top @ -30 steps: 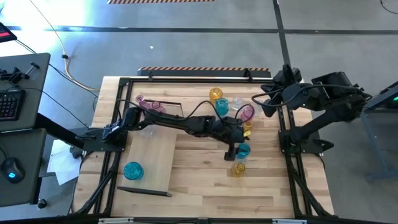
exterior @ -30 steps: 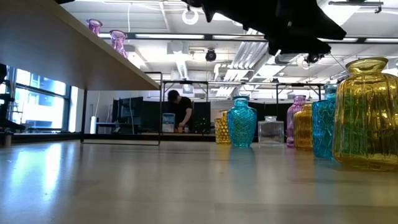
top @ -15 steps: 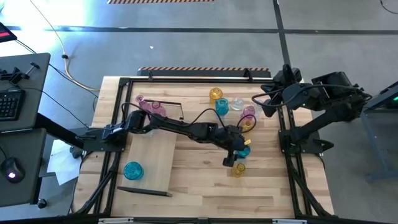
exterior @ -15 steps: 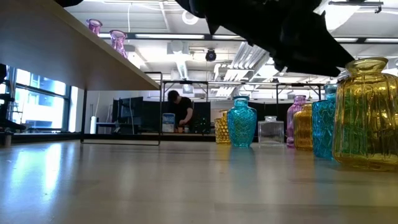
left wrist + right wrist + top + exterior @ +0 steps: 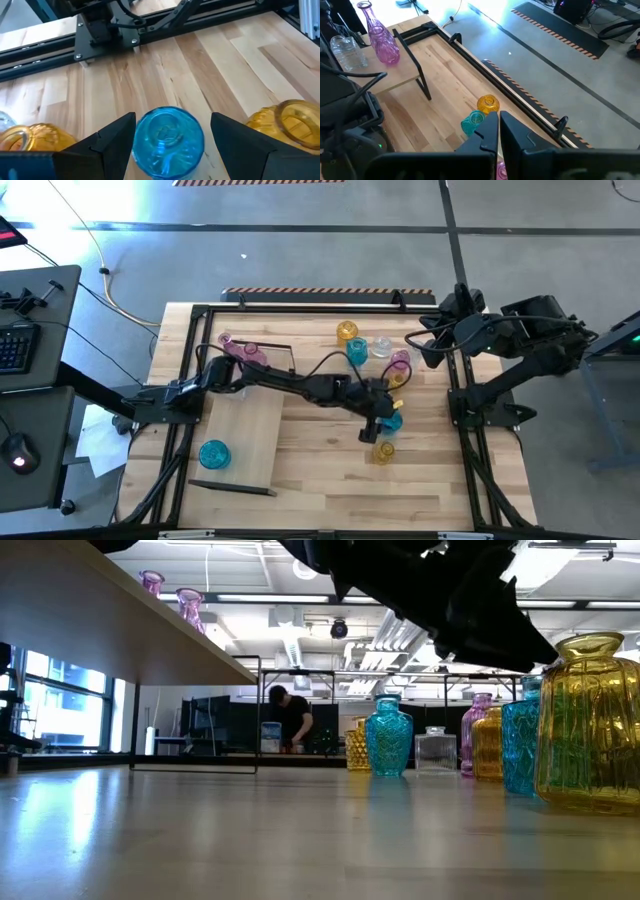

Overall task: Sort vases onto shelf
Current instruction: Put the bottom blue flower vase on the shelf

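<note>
High view, biggest stuff first: wooden table (image 5: 320, 490), with the long shelf (image 5: 250, 435) lying flat at about 9 o'clock from the middle. Already carrying one teal vase (image 5: 214, 453) at its 6 o'clock end and a couple of pink vases (image 5: 250, 352) up at 12.

Left arm (image 5: 290, 383) stretched right across to roughly 3 o'clock, left gripper (image 5: 383, 420) down over a blue vase (image 5: 167, 145) standing on the table. Fingers spread wide, one each side of the vase, not squeezing it yet as far as the wrist view shows. So, by the look of it: mid-pick, lined up but not grabbed. Next up, probably: close on the body, lift straight up, carry over to 9 o'clock and set down on a bare bit of shelf.

Right arm (image 5: 510, 340) parked off at 2 o'clock, right gripper (image 5: 495, 135) pinched shut on nothing.

Trickiest bit: tight neighbours. Yellow vase (image 5: 383, 451) just beside at 6 o'clock of the blue one, another yellow vase (image 5: 397, 387) close at 12. Easy to clip either with those wide fingers. Rest of the bunch (image 5: 362, 348) farther off at 1 o'clock, out of the way.
</note>
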Robot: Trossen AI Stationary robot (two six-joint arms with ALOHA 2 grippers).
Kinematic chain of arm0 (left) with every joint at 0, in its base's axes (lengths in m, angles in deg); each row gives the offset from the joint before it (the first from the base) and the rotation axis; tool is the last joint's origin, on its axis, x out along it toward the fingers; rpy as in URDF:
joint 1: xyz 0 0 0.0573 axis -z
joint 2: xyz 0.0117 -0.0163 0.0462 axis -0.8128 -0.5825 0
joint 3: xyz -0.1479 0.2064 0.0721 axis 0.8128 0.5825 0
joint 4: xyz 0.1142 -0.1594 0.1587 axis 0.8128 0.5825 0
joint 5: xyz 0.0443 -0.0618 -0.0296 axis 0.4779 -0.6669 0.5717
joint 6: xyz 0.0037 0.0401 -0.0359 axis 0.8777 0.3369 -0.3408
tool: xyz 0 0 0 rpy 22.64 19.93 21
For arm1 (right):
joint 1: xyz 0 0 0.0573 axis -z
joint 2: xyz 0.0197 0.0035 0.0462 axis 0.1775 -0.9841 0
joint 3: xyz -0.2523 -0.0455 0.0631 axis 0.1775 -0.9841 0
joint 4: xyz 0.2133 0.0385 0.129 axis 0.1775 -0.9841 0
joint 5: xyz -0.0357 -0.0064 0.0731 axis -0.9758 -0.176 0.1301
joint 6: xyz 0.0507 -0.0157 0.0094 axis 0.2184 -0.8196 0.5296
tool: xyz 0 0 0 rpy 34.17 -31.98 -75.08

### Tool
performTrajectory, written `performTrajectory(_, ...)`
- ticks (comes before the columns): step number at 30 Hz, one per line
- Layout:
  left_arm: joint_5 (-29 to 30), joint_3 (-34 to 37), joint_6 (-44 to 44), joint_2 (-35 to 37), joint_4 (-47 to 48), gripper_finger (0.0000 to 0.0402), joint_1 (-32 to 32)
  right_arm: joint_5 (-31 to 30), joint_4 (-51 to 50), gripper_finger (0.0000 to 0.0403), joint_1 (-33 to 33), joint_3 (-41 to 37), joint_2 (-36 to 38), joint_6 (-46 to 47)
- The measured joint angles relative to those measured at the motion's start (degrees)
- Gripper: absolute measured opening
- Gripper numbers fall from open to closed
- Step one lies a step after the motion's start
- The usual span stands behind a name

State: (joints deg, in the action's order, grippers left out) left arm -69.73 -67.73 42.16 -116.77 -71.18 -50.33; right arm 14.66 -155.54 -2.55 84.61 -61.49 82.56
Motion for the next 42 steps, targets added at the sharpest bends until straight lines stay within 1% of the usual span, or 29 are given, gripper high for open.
performTrajectory(7,-0.1,-0.1,-1.0,-0.5,-0.3,0.025,-0.7,0.0,0.0,0.0,0.0,0.0,0.0,0.2)
performTrajectory(10,-1.8,0.0,-2.6,-0.9,0.2,0.025,-0.7,0.0,0.0,0.0,0.0,0.0,0.0,0.2)
performTrajectory(15,-1.2,0.0,-2.8,-1.8,-1.4,0.025,-0.5,0.0,0.0,0.0,0.0,0.0,0.0,0.2)
performTrajectory(18,-2.2,-0.1,-4.7,-1.7,-3.4,0.025,-0.6,0.0,0.0,0.0,0.0,0.0,0.0,0.2)
performTrajectory(32,-3.6,-0.1,-7.2,-3.6,-3.7,0.0249,-0.6,0.0,0.2,0.0,0.0,0.0,0.0,0.2)
performTrajectory(37,-4.4,-0.1,-8.1,-3.9,-3.7,0.0232,-0.6,0.0,0.2,0.0,0.0,0.0,0.0,0.2)
performTrajectory(42,-4.4,-0.1,-9.3,-3.9,-4.9,0.0203,-0.6,0.1,0.2,0.0,0.0,0.0,0.0,0.2)
